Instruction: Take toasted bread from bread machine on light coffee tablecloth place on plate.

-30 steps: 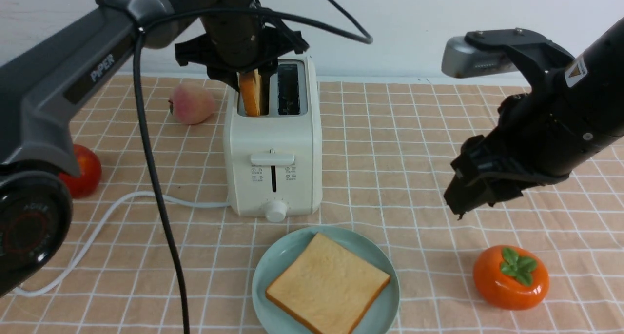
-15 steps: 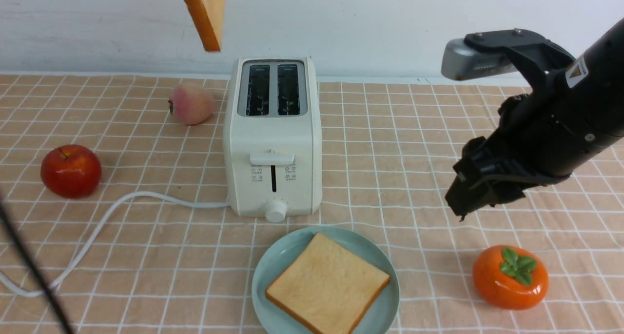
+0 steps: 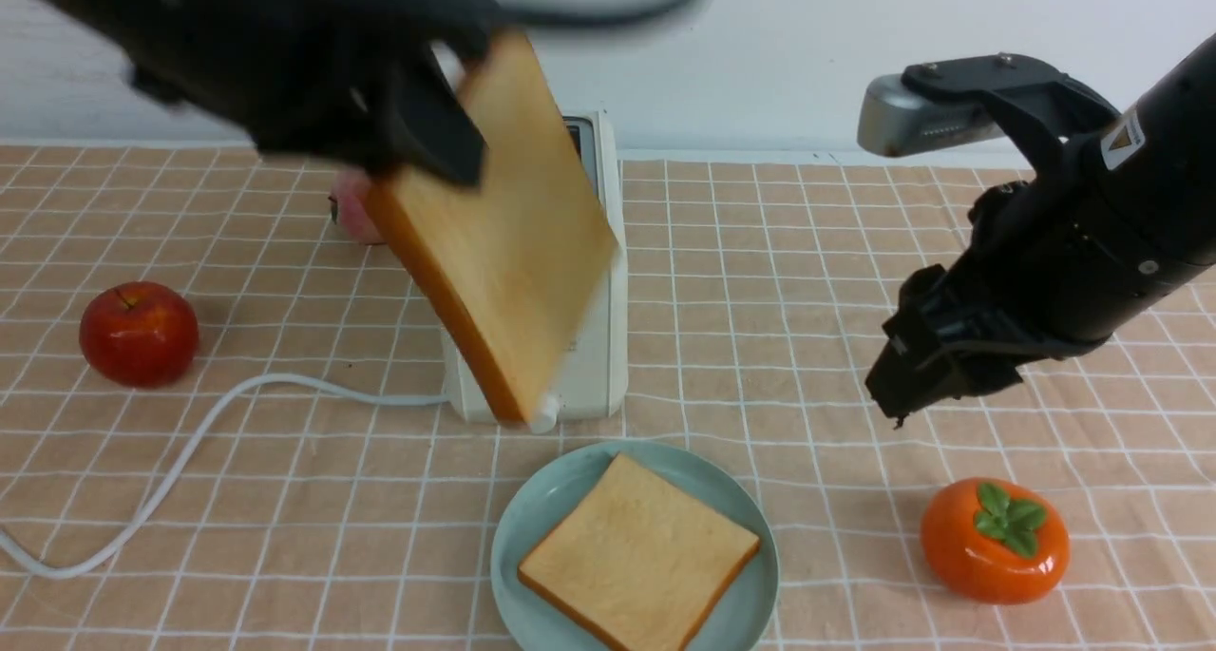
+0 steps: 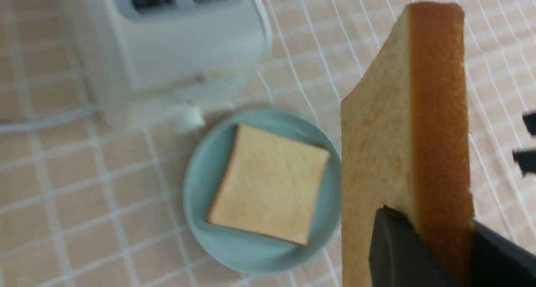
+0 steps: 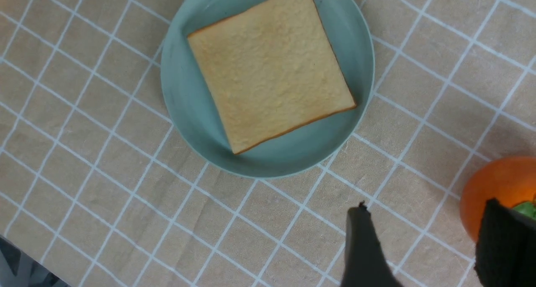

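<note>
1. Front view: my left gripper (image 3: 456,128), blurred in the upper left of the frame, is clamped on the top corner of the held slice (image 3: 503,242). The slice hangs tilted in front of the bread machine (image 3: 608,347), broad face toward the camera, with its lowest corner just above the far rim of the plate (image 3: 532,508). The plate lies lower in the frame and slightly right of that corner, at bottom centre. It holds one thing, the slice on the plate (image 3: 636,551), lying flat. My right gripper (image 3: 898,399) hangs at the right over the tablecloth (image 3: 760,299), near a persimmon (image 3: 993,542) and nearer to the plate than my left.

2. Left wrist view: my fingers (image 4: 398,253) pinch the held slice (image 4: 402,132) across its thickness, crust edge toward the lens. It stands at the right of the frame and the plate (image 4: 197,203) at centre, so I judge that the coming move turns on carrying sideways over the plate and laying the face down. The bread machine's slots at the upper left look dark, with no bread showing, though they are blurred and cut off.

3. Right wrist view: my right jaws stand apart at the lower right with nothing between them. The plate (image 5: 184,102) fills the top centre, and the slice on it covers most of the floor, so a second slice will likely rest on the first.
</note>
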